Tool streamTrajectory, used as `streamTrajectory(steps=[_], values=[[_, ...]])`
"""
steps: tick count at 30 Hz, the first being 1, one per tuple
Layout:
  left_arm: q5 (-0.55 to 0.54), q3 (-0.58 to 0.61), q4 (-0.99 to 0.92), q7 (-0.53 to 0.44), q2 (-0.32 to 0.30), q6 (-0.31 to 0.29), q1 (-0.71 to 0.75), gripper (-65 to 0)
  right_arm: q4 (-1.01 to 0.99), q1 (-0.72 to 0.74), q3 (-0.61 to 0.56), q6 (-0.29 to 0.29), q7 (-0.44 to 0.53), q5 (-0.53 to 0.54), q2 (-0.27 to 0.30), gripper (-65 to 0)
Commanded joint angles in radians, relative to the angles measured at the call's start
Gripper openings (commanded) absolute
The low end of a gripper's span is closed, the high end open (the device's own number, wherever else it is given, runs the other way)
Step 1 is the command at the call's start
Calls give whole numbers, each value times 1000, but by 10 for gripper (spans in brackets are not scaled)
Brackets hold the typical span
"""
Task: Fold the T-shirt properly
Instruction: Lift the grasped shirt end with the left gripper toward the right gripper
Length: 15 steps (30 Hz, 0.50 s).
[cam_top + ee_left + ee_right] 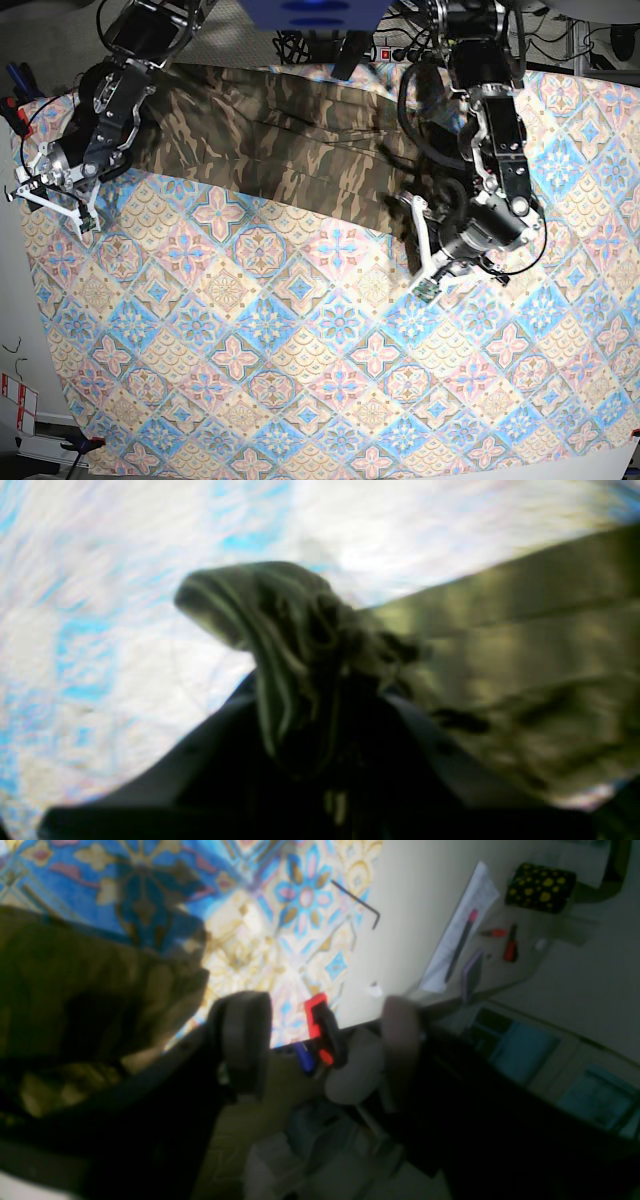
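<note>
Cloth of the T-shirt [280, 630] bunches clenched in the left gripper [320, 700]; the right gripper [320, 1040] gapes beside it.

My base view is evenly and brightly lit from above, sharp across the tablecloth [300, 350], with soft shadows under my arms. My left wrist view is heavily smeared: the T-shirt [525, 680] streaks, the cloth behind washes out to near white, and my own hardware is black silhouette. My right wrist view is soft and dim below; its edges seem bent, perhaps lens distortion.
</note>
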Motion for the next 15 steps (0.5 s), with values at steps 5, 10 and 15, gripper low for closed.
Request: streamTrajectory(steps=[5, 10, 15], values=[[19, 175, 18, -3, 24, 5, 16, -635, 15, 12, 3, -8, 0, -10, 8, -298], [68, 348, 19, -3, 54, 5, 33, -635, 15, 12, 3, -8, 0, -10, 8, -298], [68, 525, 16, -3, 62, 5, 33, -635, -2, 12, 3, -8, 0, -10, 8, -298]])
